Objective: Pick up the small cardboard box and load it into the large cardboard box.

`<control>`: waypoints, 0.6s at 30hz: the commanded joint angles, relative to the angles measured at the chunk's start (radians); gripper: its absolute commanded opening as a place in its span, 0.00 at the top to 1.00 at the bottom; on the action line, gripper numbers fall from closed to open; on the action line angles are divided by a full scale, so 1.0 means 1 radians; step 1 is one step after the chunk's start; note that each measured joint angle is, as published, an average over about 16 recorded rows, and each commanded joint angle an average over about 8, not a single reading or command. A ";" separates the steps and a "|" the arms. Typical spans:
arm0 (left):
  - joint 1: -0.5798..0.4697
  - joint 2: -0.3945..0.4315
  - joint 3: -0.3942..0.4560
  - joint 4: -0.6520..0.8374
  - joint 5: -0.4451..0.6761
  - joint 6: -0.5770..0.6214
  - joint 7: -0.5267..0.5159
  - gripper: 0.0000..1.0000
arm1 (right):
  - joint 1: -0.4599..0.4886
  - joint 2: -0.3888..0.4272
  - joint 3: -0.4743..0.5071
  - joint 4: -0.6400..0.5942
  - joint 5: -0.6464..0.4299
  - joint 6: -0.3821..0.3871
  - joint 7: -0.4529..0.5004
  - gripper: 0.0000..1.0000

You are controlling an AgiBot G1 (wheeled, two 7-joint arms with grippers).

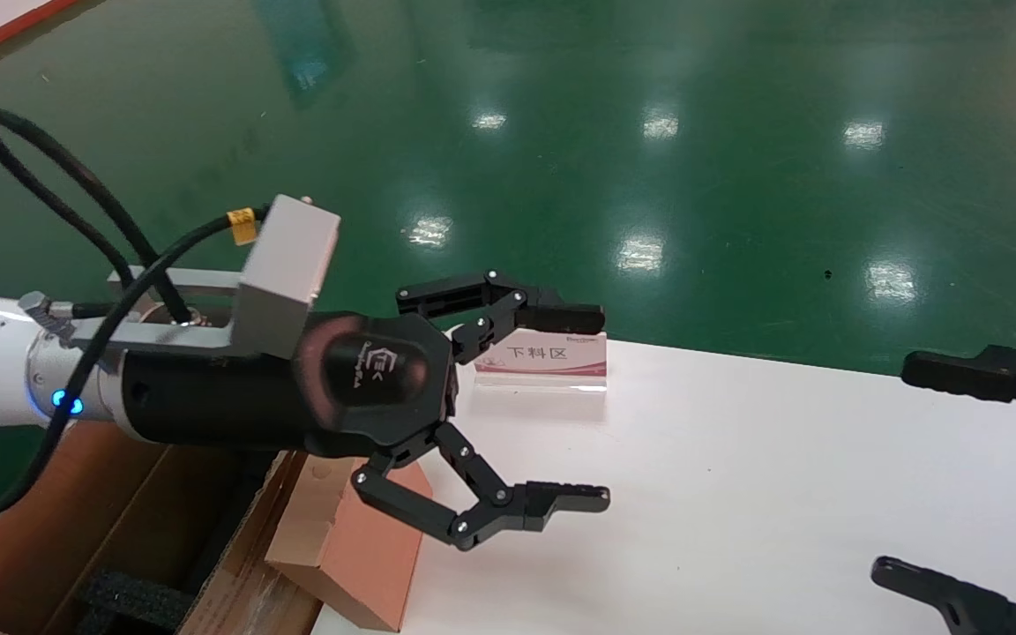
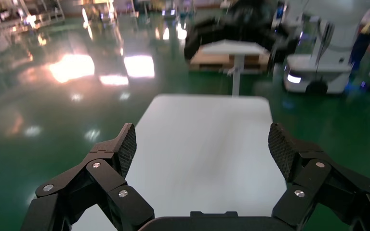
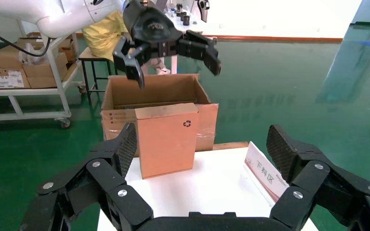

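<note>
Head view shows the small cardboard box (image 1: 358,551) standing on edge at the corner of the white table (image 1: 737,494), below and just behind the left gripper (image 1: 596,406); it leans against, or stands right beside, a flap of the large cardboard box (image 1: 58,529), and whether the two touch cannot be told from here; in the right wrist view the small cardboard box (image 3: 166,139) stands upright on its narrow side with the black recycling symbol near its upper corner, straight ahead of the right gripper (image 3: 202,144), well apart from its fingertips; the large cardboard box (image 3: 149,98) stands open directly behind it, on the floor side of the table edge.

The left gripper hangs in the air above the small cardboard box, spread wide, nothing between its fingers (image 1: 561,498); in the left wrist view the left gripper (image 2: 202,144) looks out along the bare table top, its pads (image 2: 127,144) wide apart and empty; black foam (image 1: 133,600) lies inside the large carton, beneath the left arm.

The right gripper (image 1: 905,476) sits at the far right side of the table, also wide open and holding nothing; a small sign card (image 1: 543,362) with a pink border and printed characters stands on the table just beyond the left gripper's upper finger; the green floor (image 1: 649,132) lies past the table.
</note>
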State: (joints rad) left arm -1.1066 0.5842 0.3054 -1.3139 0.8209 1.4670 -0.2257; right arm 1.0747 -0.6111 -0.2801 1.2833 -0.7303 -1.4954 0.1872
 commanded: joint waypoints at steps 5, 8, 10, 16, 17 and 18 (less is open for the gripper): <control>-0.070 -0.022 0.059 -0.031 0.151 -0.018 -0.088 0.00 | 0.000 0.000 -0.001 0.000 0.000 0.000 0.000 0.00; -0.155 -0.018 0.122 -0.036 0.281 0.001 -0.200 0.00 | 0.000 0.000 -0.001 0.000 0.000 0.000 0.000 0.00; -0.223 -0.008 0.171 -0.037 0.369 0.030 -0.292 0.00 | 0.000 0.000 -0.001 0.000 0.000 0.000 -0.001 0.00; -0.427 0.036 0.353 -0.035 0.586 0.111 -0.577 0.00 | 0.001 0.000 -0.001 0.000 0.001 0.000 -0.001 0.00; -0.459 0.042 0.389 -0.035 0.614 0.116 -0.619 0.00 | 0.001 0.000 -0.001 0.000 0.001 0.000 -0.001 0.00; -0.488 0.049 0.426 -0.035 0.638 0.119 -0.656 0.00 | 0.001 0.000 -0.002 0.000 0.001 0.000 -0.001 0.00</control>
State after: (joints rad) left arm -1.5924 0.6319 0.7377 -1.3501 1.4432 1.5740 -0.8613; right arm 1.0753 -0.6106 -0.2816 1.2828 -0.7294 -1.4951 0.1864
